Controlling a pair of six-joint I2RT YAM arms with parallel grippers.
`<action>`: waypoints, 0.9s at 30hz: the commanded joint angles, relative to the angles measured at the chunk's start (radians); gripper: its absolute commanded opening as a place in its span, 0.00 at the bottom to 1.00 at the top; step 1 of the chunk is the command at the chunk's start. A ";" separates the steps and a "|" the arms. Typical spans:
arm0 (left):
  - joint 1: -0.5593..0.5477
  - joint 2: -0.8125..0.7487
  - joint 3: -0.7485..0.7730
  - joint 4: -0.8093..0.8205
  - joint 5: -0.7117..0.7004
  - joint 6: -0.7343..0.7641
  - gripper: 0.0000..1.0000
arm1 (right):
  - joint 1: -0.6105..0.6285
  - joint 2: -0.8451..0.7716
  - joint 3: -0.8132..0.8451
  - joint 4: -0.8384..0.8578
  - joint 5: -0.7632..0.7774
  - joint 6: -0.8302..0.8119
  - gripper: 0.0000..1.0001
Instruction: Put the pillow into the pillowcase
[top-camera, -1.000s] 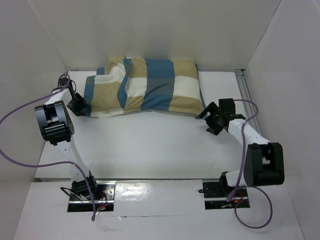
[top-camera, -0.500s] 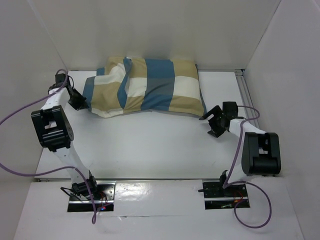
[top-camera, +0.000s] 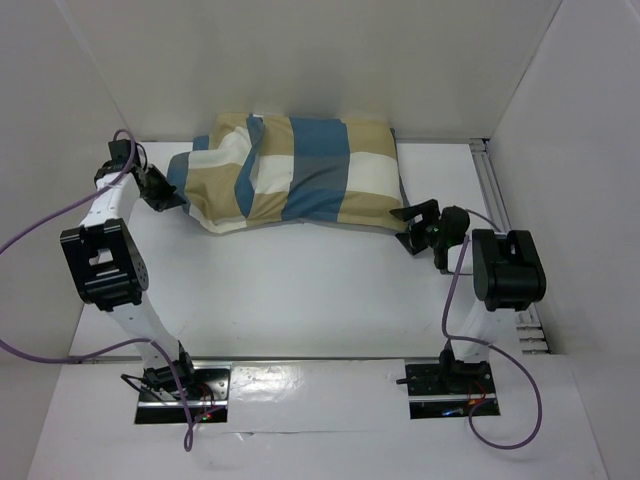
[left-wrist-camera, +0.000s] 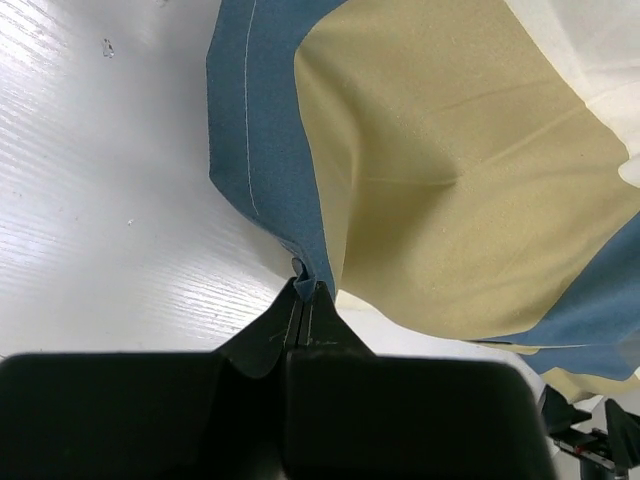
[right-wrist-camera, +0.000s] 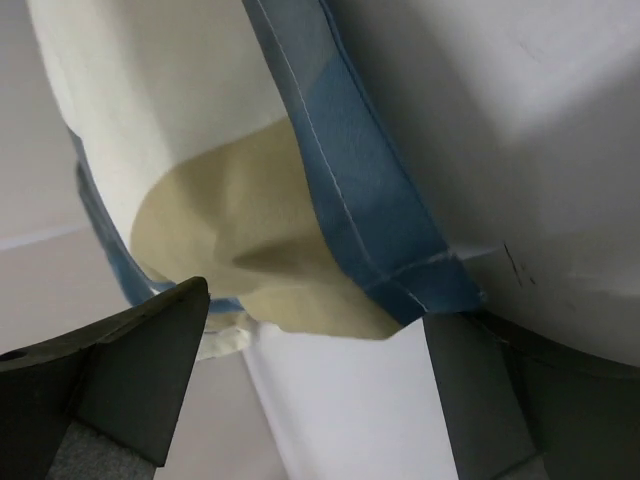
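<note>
The pillowcase (top-camera: 300, 170), in blue, tan and cream checks, lies bulging at the back of the table. The pillow is hidden from view. My left gripper (top-camera: 165, 192) is at the case's left end. In the left wrist view its tips (left-wrist-camera: 308, 292) are shut on the blue hem (left-wrist-camera: 270, 150). My right gripper (top-camera: 415, 225) stands open at the case's near right corner. In the right wrist view that blue and tan corner (right-wrist-camera: 400, 270) hangs just ahead of the gap between the spread fingers (right-wrist-camera: 140, 370). A pale rumpled bit (right-wrist-camera: 225, 338) shows under it; I cannot tell what it is.
White walls close in the table at the back and both sides. A metal rail (top-camera: 492, 185) runs along the right edge. Purple cables (top-camera: 40, 230) loop from both arms. Bare white tabletop (top-camera: 300, 280) lies between the case and the arm bases.
My left gripper has shut on the case's left hem and risen. My right arm has folded up, bringing its open gripper farther back at the case's right corner.
</note>
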 joint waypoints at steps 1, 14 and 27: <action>-0.001 -0.014 -0.001 0.001 0.026 -0.016 0.00 | -0.002 0.058 -0.041 0.289 0.032 0.113 0.87; -0.001 -0.041 0.072 -0.051 0.050 -0.006 0.00 | -0.029 -0.141 0.031 0.060 0.216 -0.031 0.00; 0.223 -0.095 0.402 -0.128 0.271 -0.123 0.00 | -0.192 -0.497 0.464 -0.555 0.351 -0.321 0.00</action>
